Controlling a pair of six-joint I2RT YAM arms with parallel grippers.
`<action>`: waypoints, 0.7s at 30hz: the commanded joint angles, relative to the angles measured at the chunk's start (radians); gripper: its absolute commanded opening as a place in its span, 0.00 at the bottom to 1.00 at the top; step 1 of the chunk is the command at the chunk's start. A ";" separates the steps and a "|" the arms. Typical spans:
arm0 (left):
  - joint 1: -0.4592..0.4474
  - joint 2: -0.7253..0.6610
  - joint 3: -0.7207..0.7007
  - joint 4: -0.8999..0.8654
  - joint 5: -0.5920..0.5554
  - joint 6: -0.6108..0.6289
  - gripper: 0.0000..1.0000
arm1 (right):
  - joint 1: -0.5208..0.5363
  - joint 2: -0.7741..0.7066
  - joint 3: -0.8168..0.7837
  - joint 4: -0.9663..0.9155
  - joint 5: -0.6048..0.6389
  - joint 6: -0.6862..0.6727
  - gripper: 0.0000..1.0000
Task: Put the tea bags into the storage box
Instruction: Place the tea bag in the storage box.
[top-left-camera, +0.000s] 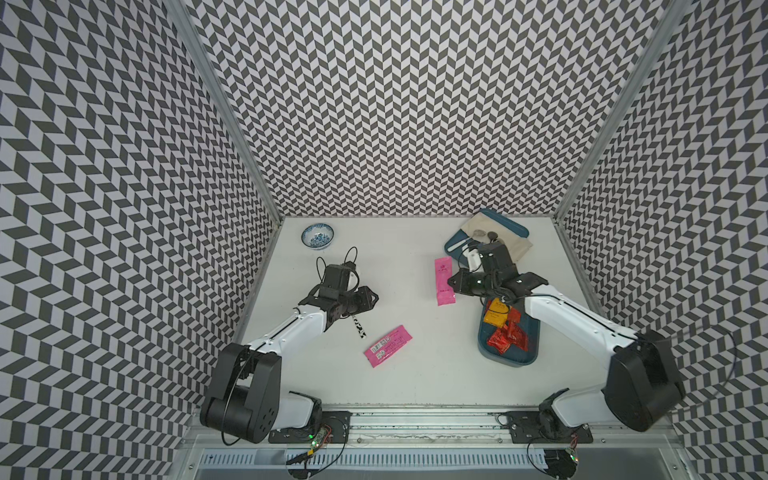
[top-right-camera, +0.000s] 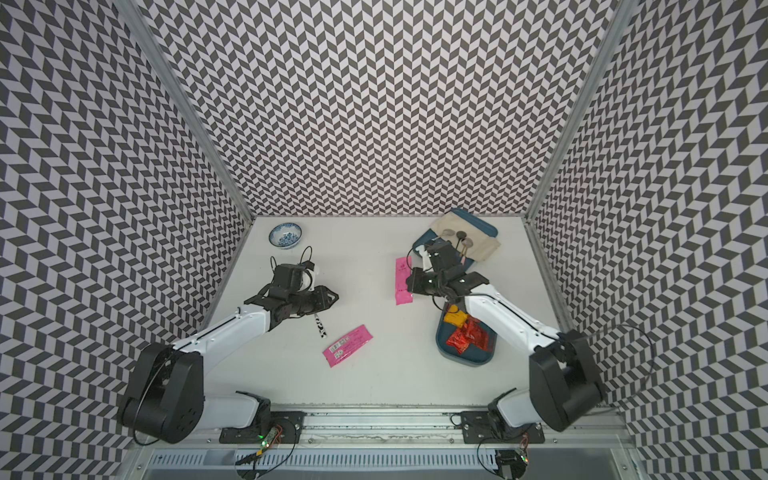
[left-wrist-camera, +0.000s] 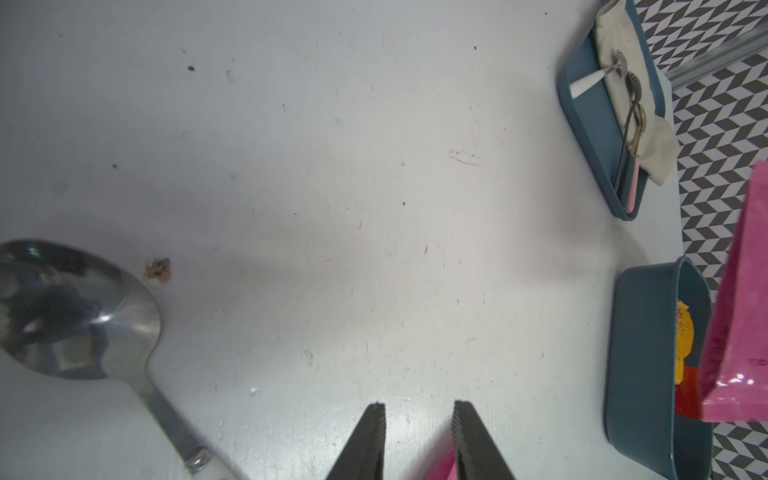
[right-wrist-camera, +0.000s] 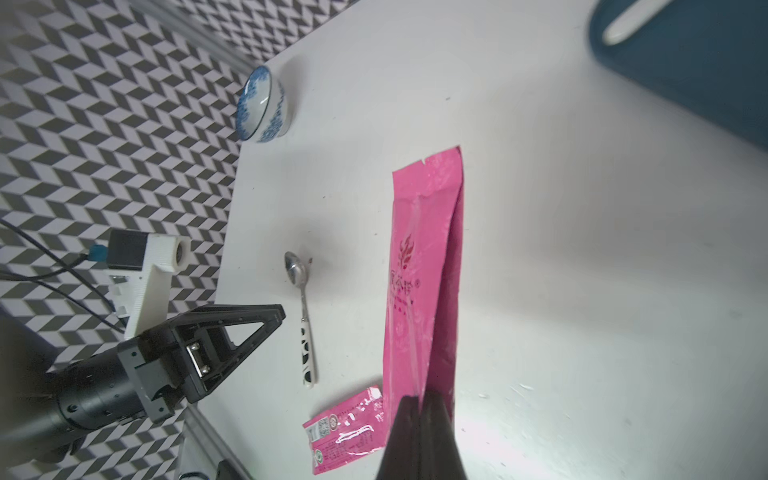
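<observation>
In both top views my right pincer (top-left-camera: 452, 284) is clamped midway along one long side of the plain pink sachet (top-left-camera: 443, 276), just beside the storage box (top-left-camera: 530, 360), which already carries the red and yellow packets (top-left-camera: 505, 338). Gripping it there leaves both ends of the long sachet free, ready, I judge, to swing over the rim. The labelled pink sachet (top-left-camera: 388, 345) lies flat on the desk (top-left-camera: 415, 382), near my left pincer (top-left-camera: 372, 299).

Left wrist view: my left pincer's jaws stand narrowly apart and empty above bare desk, with a pink corner just under them. The spoon (left-wrist-camera: 83, 316) lies aside.

Right wrist view: the plain sachet runs out from my shut jaws, and the labelled one lies beside them.
</observation>
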 joint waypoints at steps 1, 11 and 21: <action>0.002 0.032 0.022 0.034 0.023 0.002 0.32 | -0.025 -0.125 -0.057 -0.128 0.136 -0.002 0.00; 0.001 0.084 0.036 0.056 0.037 -0.005 0.32 | -0.051 -0.364 -0.264 -0.264 0.198 0.083 0.00; -0.004 0.082 0.033 0.035 0.036 0.006 0.32 | -0.061 -0.511 -0.295 -0.322 0.250 0.126 0.00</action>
